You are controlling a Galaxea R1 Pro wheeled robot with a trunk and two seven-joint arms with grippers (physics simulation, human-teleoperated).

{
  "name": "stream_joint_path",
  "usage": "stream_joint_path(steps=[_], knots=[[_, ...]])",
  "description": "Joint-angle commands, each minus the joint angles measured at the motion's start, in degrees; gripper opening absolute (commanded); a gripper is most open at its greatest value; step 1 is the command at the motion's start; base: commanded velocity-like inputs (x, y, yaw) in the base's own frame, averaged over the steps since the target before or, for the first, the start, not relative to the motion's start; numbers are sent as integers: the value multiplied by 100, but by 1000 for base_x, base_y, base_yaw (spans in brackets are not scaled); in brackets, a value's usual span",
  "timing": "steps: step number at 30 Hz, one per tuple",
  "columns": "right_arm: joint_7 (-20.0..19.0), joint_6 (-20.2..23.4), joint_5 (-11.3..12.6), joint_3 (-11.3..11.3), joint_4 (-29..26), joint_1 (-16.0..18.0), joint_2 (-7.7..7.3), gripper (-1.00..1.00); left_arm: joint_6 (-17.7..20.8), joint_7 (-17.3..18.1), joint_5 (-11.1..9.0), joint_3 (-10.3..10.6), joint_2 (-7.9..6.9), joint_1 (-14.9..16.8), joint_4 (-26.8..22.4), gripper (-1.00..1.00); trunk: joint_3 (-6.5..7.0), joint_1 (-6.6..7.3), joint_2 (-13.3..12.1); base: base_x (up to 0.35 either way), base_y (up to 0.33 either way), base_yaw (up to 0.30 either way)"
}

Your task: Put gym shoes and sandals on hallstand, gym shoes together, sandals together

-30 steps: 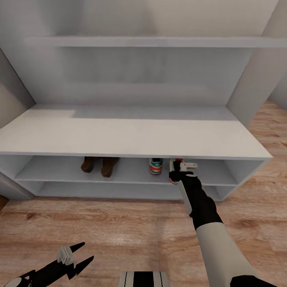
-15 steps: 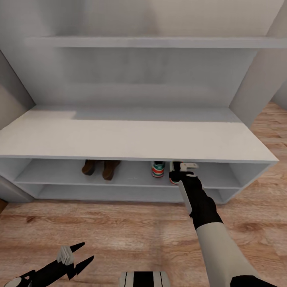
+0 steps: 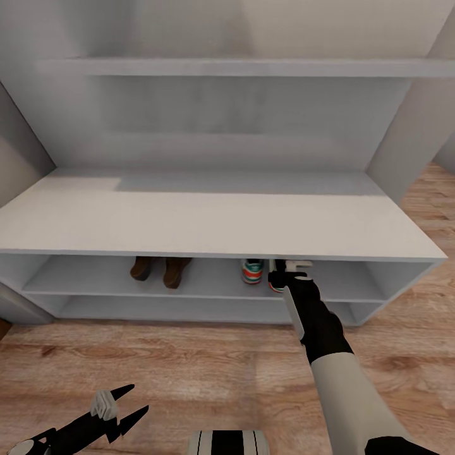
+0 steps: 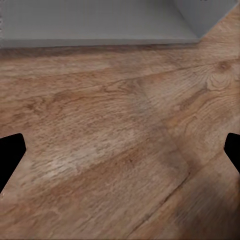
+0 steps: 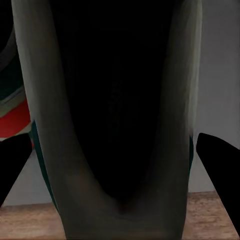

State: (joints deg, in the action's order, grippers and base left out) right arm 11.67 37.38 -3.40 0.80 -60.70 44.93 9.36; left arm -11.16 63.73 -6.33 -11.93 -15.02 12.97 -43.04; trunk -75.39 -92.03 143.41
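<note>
Right gripper (image 3: 285, 270) clamps second gym shoe (image 3: 276, 282) at upper shelf — seating it beside first gym shoe (image 3: 252, 270) | left gripper (image 3: 120, 404) spread, idle

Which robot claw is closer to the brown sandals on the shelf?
The right claw. It reaches the same shelf, past the gym shoes from the sandals. The left claw hovers low over the floor, farther away.

— Where do the shoes sit?
— Both sandals (image 3: 159, 270) stand side by side on my hallstand's (image 3: 208, 224) upper shelf; one gym shoe (image 3: 252, 271) beside them, the second gym shoe (image 3: 276, 285) at the shelf edge.
</note>
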Motion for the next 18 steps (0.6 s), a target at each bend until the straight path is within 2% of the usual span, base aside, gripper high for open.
stream_joint_path(steps=[1, 18], knots=[[-7, 35, -34, 8, -7, 1, 5, -100, -35, 16, -8, -3, -1, 3, 6, 100, -4, 0, 2, 153, 55, 0], [-7, 40, -38, 17, -4, 3, 5, -100, -35, 16, -2, 0, -1, 3, 6, 100, -4, 0, 2, 31, 11, 0]])
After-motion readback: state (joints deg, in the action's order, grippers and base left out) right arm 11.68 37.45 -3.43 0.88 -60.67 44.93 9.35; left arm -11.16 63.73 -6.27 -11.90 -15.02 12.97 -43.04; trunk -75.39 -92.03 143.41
